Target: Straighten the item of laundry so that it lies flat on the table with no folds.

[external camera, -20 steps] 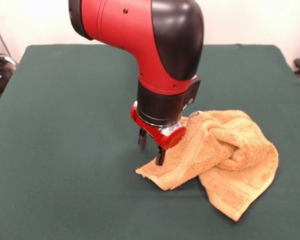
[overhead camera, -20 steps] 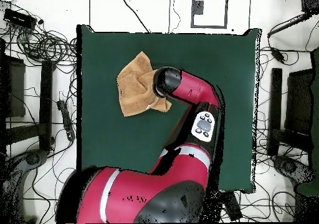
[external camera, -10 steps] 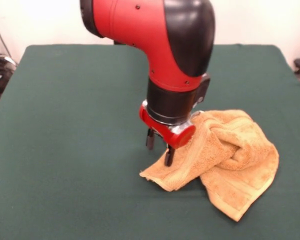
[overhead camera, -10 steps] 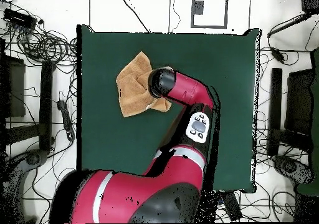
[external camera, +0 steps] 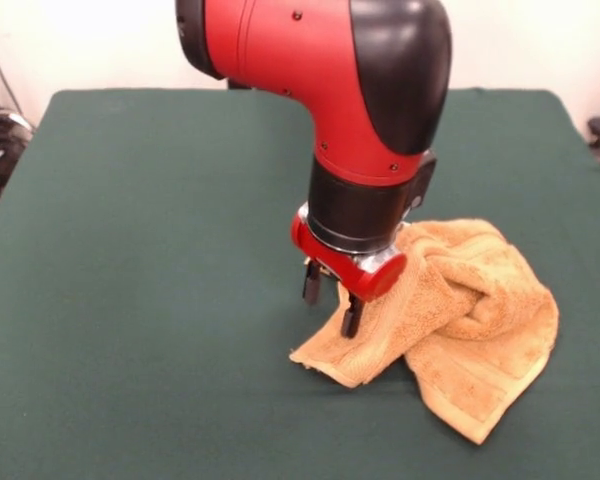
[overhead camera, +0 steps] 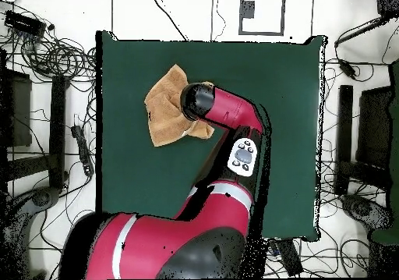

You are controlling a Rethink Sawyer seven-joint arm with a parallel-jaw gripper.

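The item of laundry (external camera: 460,310) is a golden-orange towel lying crumpled on the table (external camera: 130,220), right of centre, with thick folds and one flap spread toward the front left. My gripper (external camera: 330,300) stands at the towel's left edge, pointing down. It is open, with green cloth showing between the fingers, and its nearer finger (external camera: 350,318) rests against the towel's raised edge. In the overhead view the towel (overhead camera: 164,113) lies bunched near the table's upper left, and the arm's wrist (overhead camera: 196,101) covers its right side and hides the gripper.
Dark green cloth covers the whole table (overhead camera: 288,97), with wide bare surface left of the towel in the front view. Cables and stands (overhead camera: 47,58) lie on the floor around the table.
The arm and gripper have moved right in the front view. The towel's front-left flap has shifted right with them, bunching the towel a little more.
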